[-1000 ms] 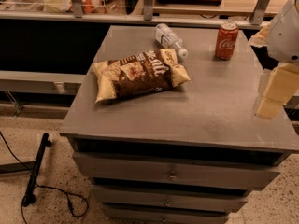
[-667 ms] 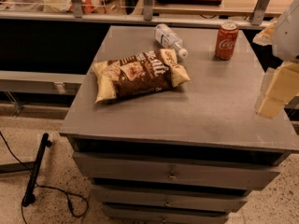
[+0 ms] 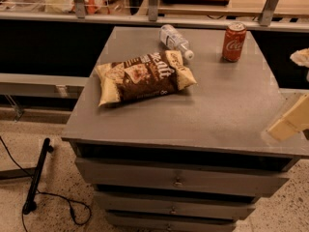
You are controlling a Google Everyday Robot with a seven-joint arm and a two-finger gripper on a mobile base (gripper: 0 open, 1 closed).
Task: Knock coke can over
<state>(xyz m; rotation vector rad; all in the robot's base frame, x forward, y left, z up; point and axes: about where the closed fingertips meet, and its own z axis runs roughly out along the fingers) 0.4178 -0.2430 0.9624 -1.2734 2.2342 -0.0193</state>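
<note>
The coke can (image 3: 234, 41) is a small red can with white script and a silver top. It stands upright near the back right of the grey cabinet top (image 3: 222, 110). My gripper (image 3: 289, 122) shows as a cream-coloured piece at the right edge of the view, over the cabinet's right side. It is well in front of and to the right of the can and does not touch it. Another pale part of the arm (image 3: 301, 57) shows higher at the right edge.
A brown and cream chip bag (image 3: 145, 76) lies in the middle left of the top. A clear plastic water bottle (image 3: 175, 40) lies on its side behind the bag, left of the can. Drawers face front. A black cable and stand (image 3: 36, 178) are on the floor at left.
The gripper has moved lower and further right in the view, and less of the arm shows. The can, bag and bottle have not moved.
</note>
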